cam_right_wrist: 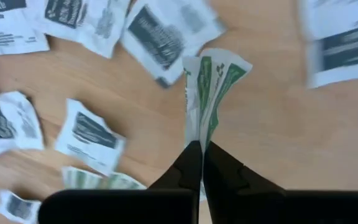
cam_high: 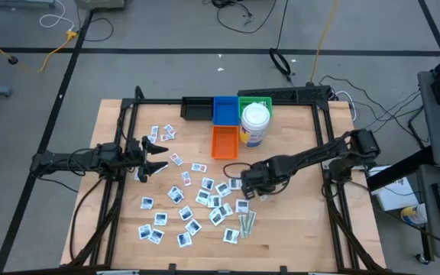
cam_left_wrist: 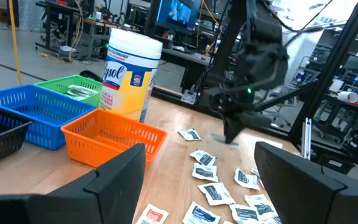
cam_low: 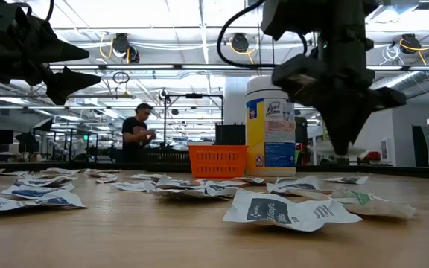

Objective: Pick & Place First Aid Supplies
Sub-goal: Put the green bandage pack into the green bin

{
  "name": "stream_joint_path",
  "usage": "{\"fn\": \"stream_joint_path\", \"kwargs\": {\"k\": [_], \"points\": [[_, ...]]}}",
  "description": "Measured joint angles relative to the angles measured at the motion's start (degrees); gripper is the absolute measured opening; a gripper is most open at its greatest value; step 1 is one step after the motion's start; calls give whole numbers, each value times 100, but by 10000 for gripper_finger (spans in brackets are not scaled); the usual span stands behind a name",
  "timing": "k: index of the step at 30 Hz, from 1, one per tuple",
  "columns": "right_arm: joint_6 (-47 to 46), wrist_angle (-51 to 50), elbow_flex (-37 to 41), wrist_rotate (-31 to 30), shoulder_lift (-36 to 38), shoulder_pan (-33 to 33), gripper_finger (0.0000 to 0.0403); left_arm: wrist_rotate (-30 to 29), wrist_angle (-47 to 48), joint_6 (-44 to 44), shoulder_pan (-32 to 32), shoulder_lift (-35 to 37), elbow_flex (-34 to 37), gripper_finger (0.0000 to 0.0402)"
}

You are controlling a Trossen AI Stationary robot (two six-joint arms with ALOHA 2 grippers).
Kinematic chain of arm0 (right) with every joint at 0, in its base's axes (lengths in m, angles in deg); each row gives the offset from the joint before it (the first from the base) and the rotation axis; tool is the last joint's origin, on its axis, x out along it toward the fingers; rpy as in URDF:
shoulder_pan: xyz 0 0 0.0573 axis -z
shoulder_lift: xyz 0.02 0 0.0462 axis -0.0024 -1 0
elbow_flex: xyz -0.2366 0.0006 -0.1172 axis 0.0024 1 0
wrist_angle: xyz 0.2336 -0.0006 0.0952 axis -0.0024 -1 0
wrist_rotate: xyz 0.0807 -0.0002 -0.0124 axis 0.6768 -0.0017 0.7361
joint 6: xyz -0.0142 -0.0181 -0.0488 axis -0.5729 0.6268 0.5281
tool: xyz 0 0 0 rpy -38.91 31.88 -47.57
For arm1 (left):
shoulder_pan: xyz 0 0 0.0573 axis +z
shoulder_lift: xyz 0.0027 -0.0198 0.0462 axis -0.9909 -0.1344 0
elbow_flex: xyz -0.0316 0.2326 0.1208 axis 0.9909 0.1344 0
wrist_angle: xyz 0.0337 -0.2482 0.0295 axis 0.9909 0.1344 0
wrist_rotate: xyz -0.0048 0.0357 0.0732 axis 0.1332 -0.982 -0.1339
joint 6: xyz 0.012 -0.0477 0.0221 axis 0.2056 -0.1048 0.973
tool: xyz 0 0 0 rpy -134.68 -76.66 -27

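Right gripper (cam_right_wrist: 201,149) is clenched on one green-printed packet (cam_right_wrist: 211,84), pinched by its near edge; the rest of the packet fans out past the fingertips, creased down its middle. From above, this gripper (cam_high: 249,186) sits over the right half of the table (cam_high: 312,229), just in front of the orange basket (cam_high: 224,142) and at the right fringe of the scattered packets (cam_high: 193,200)

Whether the packet is clear of the wood or touching it, cannot tell from the wrist view; in the low view the right gripper (cam_low: 342,149) hangs point-down close above the tabletop

Left gripper (cam_high: 156,155) waits near the table's left edge, jaws spread, nothing between them, held off the surface

Remaining supplies: dozens of white square packets spread across the middle and front of the table, a few near the left gripper, plus a pair of narrow pale strips (cam_high: 247,222) toward the front right

Along the back edge stand a black bin (cam_high: 195,109), a blue basket (cam_high: 224,110) and a green basket (cam_high: 255,101); the orange basket sits just in front of the blue one, a wipes canister (cam_high: 254,124) beside it. Left wrist view shows something pale already lying in the green basket (cam_left_wrist: 73,90)

Step in hand, by my reading: the pick is made, the carry not yet begun

Next move calls for a straight lift without dragging neighbouring packets, then travel back toward the baskets, clearing the canister. Which basket suits this packet is a guess; green print suggests the green one. Thin edge grip — packet may slip or twist in transit
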Motion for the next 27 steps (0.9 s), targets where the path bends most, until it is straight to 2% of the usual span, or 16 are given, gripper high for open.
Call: {"fn": "stream_joint_path", "kwargs": {"k": [9,19,22,27], "points": [[1992,-1317,2,1,754,535,1,0,-1,2,0,-1,-1,306],[4693,-1824,19,-1,1448,760,1,-2,0,0,0,-2,0,306],[5050,-1816,181,3,1685,757,1,0,-2,2,0,-2,0,306],[5074,-1837,705,1,2101,915,1,0,-2,1,0,-2,0,306]]}}
